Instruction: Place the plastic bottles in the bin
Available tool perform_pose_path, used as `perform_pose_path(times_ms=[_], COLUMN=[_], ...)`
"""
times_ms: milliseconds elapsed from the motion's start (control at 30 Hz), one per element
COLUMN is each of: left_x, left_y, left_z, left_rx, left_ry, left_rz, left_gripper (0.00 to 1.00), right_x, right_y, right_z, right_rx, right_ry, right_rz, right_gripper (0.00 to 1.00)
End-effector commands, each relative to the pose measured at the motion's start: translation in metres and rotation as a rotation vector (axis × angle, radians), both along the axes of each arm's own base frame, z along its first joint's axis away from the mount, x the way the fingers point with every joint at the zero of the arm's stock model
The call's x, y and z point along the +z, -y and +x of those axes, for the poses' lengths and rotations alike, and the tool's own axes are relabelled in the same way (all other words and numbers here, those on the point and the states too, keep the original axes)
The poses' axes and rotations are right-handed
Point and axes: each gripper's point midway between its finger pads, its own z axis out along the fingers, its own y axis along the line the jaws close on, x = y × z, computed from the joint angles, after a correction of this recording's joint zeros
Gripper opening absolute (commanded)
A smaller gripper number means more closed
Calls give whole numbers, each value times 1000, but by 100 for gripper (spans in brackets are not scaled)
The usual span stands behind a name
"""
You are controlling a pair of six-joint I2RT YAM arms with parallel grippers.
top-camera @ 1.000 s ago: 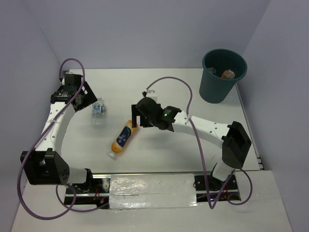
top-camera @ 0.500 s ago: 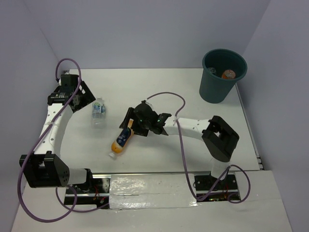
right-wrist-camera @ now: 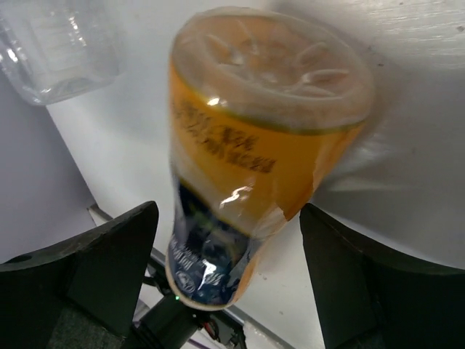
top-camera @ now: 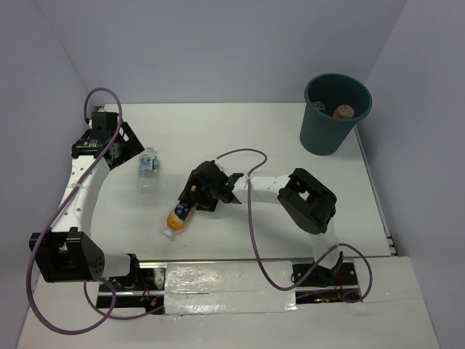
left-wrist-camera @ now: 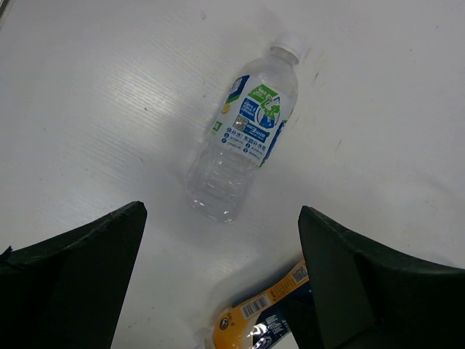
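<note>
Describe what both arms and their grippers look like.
The left arm and right arm: white tubular links, blocky black joint housings, each trailed by a looping purple cable. The left gripper and right gripper: broad matte-black wedge fingers.

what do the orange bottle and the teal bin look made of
orange bottle: looks like thin clear glossy plastic; bright highlights, moulded petal base, orange printed label around it.
bin: probably opaque moulded plastic, dull finish; even dark teal, smooth tapered wall.
</note>
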Motion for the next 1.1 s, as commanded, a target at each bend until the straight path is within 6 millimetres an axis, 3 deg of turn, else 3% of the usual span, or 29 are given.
perform_pose_path(times_ms=[0,133,233,300,433,467,533,567,633,700,733,800,833,867,967,1000,1067], left_x=[10,8,9,10,11,10,14,15,18,18,18,16,13,12,15,13,14], left_y=[0,2,2,2,0,-1,0,0,1,3,3,1,0,0,-2,-1,1], left_z=[3,4,5,4,0,-1,-2,-2,-1,0,1,1,0,0,-2,-3,-2], left_rx=[-8,-16,-15,-15,-4,-2,-5,-5,-11,-19,-20,-7,-1,-1,3,1,-6], left_ry=[42,37,41,43,45,44,60,64,72,70,71,69,59,54,49,48,55], left_rz=[4,-5,-6,-4,4,4,8,8,2,-6,-7,-1,-1,4,10,10,2], left_gripper=[99,99,99,99,99,99,99,99,99,99,99,99,99,100,99,99,99], right_x=[6,-8,-13,-6,52,88,136,173,224,284,307,352,373,388,427,436,454], right_y=[-8,-7,-7,-5,16,31,54,76,115,178,197,266,288,329,387,417,442], right_z=[12,13,15,15,44,62,86,103,129,157,164,177,182,186,187,190,191], right_rx=[-26,-18,-19,-9,-19,-84,-97,-150,-221,-348,-400,-547,-627,-692,-889,-974,-1070], right_ry=[43,37,38,60,287,397,559,634,785,921,970,1048,1087,1095,1131,1122,1117], right_rz=[18,-16,-33,-32,-138,-168,-248,-253,-365,-495,-528,-715,-751,-866,-918,-938,-921], right_gripper=[84,78,68,56,47,44,41,38,36,34,34,34,35,35,36,37,38])
